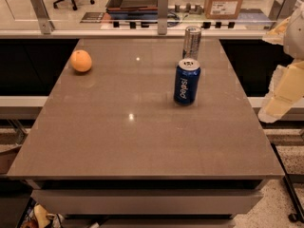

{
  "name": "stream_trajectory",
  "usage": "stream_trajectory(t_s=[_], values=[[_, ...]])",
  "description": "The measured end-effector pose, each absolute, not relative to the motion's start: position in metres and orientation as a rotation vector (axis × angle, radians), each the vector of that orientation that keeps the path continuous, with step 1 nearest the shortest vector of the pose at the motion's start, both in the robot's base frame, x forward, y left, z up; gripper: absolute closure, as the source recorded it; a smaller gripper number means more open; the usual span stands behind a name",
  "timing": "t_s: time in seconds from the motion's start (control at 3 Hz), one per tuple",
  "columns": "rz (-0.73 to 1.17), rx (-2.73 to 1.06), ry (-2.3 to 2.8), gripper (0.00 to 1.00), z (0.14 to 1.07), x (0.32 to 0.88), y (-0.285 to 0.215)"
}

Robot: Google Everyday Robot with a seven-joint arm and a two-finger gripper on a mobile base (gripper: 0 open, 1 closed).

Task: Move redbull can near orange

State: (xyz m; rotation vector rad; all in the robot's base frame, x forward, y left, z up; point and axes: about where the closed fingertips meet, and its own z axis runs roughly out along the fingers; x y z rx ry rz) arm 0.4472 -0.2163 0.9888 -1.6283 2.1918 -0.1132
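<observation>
The redbull can (192, 42) is slim and silver-grey and stands upright at the far edge of the table, right of centre. The orange (81, 61) lies on the table at the far left, well apart from the can. My gripper (279, 98) shows as cream-coloured parts at the right edge of the view, beyond the table's right side, to the right of and nearer than the redbull can. It touches nothing.
A wider dark blue can (186, 81) with white lettering stands upright just in front of the redbull can. The grey-brown table (142, 137) has a rail with metal posts (163, 6) behind it. A cardboard box (225, 0) sits beyond the rail.
</observation>
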Motion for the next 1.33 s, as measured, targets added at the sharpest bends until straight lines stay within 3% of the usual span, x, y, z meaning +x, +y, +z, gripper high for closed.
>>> stream_trajectory(t_s=[1.33], values=[[0.039, -1.217, 2.064, 0.0, 0.972, 0.547, -0.199]])
